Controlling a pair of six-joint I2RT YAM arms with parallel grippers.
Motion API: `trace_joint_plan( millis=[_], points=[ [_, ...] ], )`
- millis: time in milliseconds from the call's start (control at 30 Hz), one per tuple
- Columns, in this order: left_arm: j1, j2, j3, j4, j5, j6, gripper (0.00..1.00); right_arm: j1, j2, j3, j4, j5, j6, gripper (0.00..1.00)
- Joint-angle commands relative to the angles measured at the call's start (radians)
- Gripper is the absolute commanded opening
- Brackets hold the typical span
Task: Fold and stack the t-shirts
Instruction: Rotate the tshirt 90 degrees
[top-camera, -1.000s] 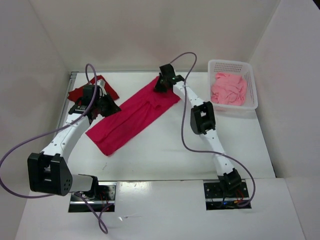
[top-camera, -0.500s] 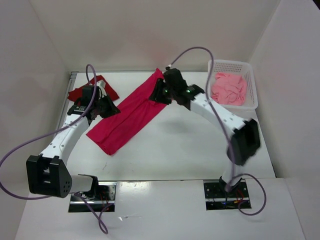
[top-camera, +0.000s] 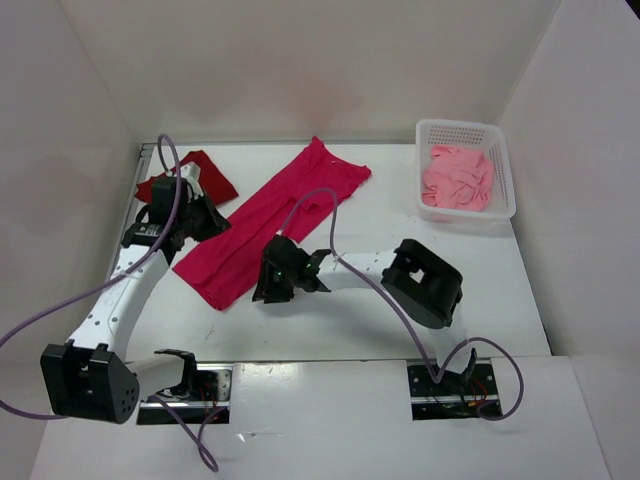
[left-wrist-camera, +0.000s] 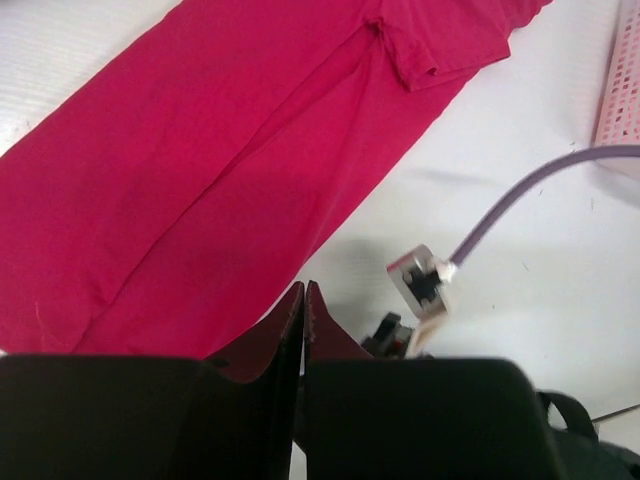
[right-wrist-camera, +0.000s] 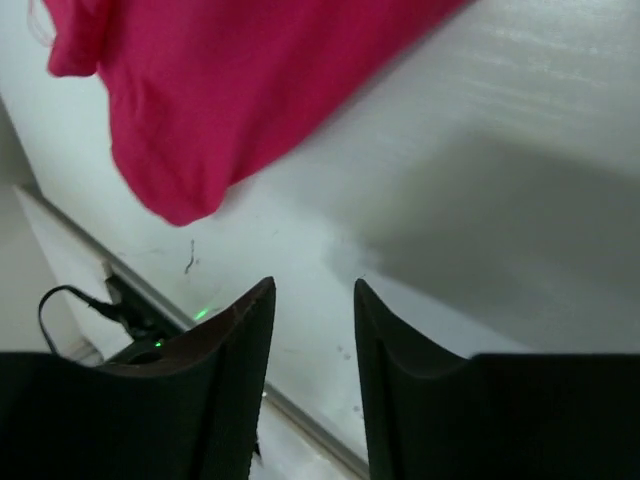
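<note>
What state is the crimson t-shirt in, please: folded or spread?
Partly folded: the crimson t-shirt lies as a long strip, sleeve turned in.

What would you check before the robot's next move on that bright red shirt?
1. Crimson shirt lies flat as a long folded strip: ok.
2. Left hand shut, high above the table: ok.
3. Cloth actually pinched by it: not ok.
4. Right hand open and empty, over bare table by the strip's near end: ok.
5. Pink shirt out of the basket: not ok, bunched inside.
6. Dark red shirt folded: cannot tell.
</note>
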Motion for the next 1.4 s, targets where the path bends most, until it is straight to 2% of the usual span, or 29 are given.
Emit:
trace_joint_plan(
  millis=[0, 133, 267, 333, 367, 500, 633, 733, 767, 833, 867, 967, 1000, 1067, 1133, 1167, 1267, 1367],
  points=[
    [0.020, -0.047, -0.024, -0.023, -0.009, 0.026, 0.07, 0.004, 0.018, 0.077, 0.145, 0.015, 0.092, 0.44],
    [0.029, -0.056, -0.058, -0.023, -0.007, 0.026, 0.10, 0.041, 0.109, 0.077, 0.193, 0.006, 0.169, 0.52],
    [0.029, -0.066, -0.068, -0.023, -0.007, 0.017, 0.13, 0.054, 0.198, 0.142, 0.204, 0.034, 0.241, 0.52],
    [0.029, -0.066, -0.068, -0.014, -0.007, 0.017, 0.14, 0.054, 0.254, 0.173, 0.193, 0.049, 0.284, 0.49],
    [0.029, -0.066, -0.078, -0.014, -0.007, 0.017, 0.14, 0.054, 0.274, 0.196, 0.193, 0.049, 0.298, 0.38],
    [0.029, -0.056, -0.078, -0.014, -0.007, 0.017, 0.18, 0.054, 0.290, 0.183, 0.193, 0.072, 0.321, 0.08],
    [0.029, -0.047, -0.096, -0.003, 0.010, 0.027, 0.24, 0.040, 0.116, 0.048, 0.171, 0.115, 0.266, 0.01],
    [0.029, -0.026, -0.130, 0.018, 0.051, 0.027, 0.31, -0.001, -0.033, -0.154, 0.158, 0.135, 0.238, 0.01],
    [0.029, -0.026, -0.130, 0.019, 0.051, 0.027, 0.31, -0.015, -0.149, -0.270, 0.141, 0.147, 0.226, 0.01],
    [0.019, -0.015, -0.141, 0.019, 0.064, 0.018, 0.33, -0.058, -0.266, -0.383, 0.103, 0.147, 0.226, 0.01],
    [-0.007, -0.015, -0.150, 0.019, 0.064, 0.018, 0.34, -0.072, -0.378, -0.479, 0.089, 0.147, 0.226, 0.01],
    [-0.053, -0.004, -0.160, 0.019, 0.093, -0.006, 0.37, -0.127, -0.527, -0.619, 0.000, 0.160, 0.216, 0.01],
    [-0.070, -0.004, -0.183, 0.019, 0.093, -0.017, 0.41, -0.140, -0.623, -0.650, -0.016, 0.169, 0.216, 0.01],
    [-0.103, -0.004, -0.208, -0.004, 0.093, -0.029, 0.47, -0.179, -0.711, -0.725, -0.046, 0.169, 0.216, 0.01],
    [-0.181, -0.027, -0.223, -0.027, 0.073, -0.060, 0.56, -0.206, -0.810, -0.753, -0.072, 0.144, 0.216, 0.01],
    [-0.213, -0.027, -0.223, -0.027, 0.061, -0.072, 0.56, -0.206, -0.833, -0.767, -0.091, 0.144, 0.216, 0.01],
    [-0.299, -0.017, -0.260, -0.040, 0.060, -0.114, 0.60, -0.206, -0.902, -0.793, -0.146, 0.144, 0.238, 0.05],
    [-0.412, 0.005, -0.289, -0.049, 0.050, -0.176, 0.62, -0.206, -0.995, -0.825, -0.215, 0.144, 0.276, 0.28]
  ],
)
